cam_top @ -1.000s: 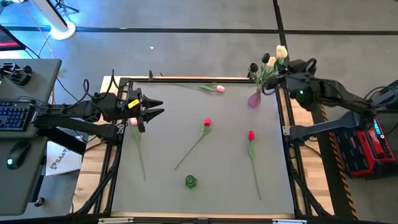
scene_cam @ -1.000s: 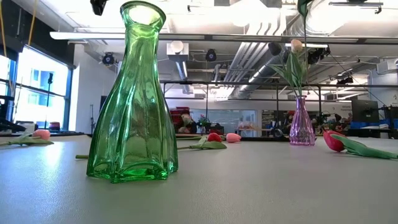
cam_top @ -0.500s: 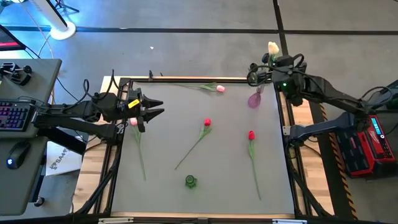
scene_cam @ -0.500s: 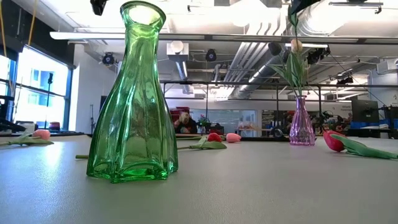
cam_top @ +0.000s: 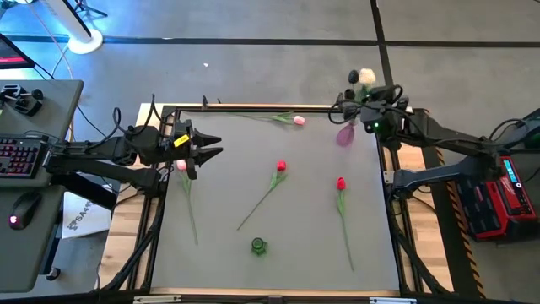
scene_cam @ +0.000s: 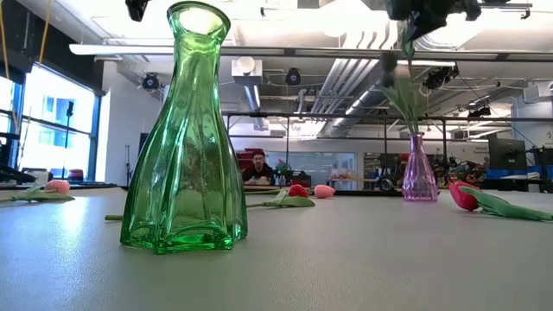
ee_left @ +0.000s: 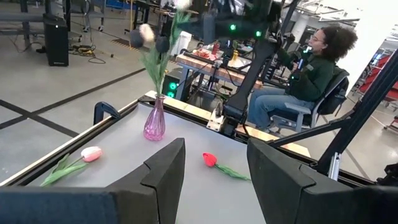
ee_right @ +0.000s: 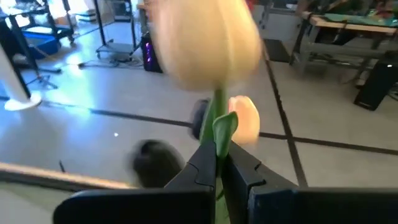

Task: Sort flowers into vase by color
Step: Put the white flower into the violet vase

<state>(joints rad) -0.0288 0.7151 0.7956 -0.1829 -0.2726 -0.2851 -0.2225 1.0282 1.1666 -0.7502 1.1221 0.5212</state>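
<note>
My right gripper (cam_top: 354,104) is at the table's far right corner, above the purple vase (cam_top: 344,135), and is shut on a cream tulip (cam_top: 365,78). The vase holds other tulips, one cream (ee_right: 244,118) and some dark-headed (ee_right: 199,118). A green vase (cam_top: 258,246) stands near the front edge. Two red tulips (cam_top: 280,169) (cam_top: 341,184) and two pink ones (cam_top: 297,120) (cam_top: 180,165) lie flat on the table. My left gripper (cam_top: 215,146) is open and empty at the left edge, over the near pink tulip's head. My right gripper pinches the cream tulip's green stem (ee_right: 217,142) between its two fingers, a little below the head (ee_right: 208,43). The fingers lie across the stem. The head stands above the fingers. The lower stem is hidden under the gripper, over the purple vase (scene_cam: 419,173).
A person (ee_left: 311,68) sits beyond the table's right side, in the background past the right arm. A keyboard and mouse (cam_top: 21,156) lie on a desk to the left. Bare grey table lies between the scattered tulips.
My right gripper has moved toward the table's left edge and down over the purple vase, carrying the cream tulip with it. It now shows at the top of the low view. My left gripper has kept still.
</note>
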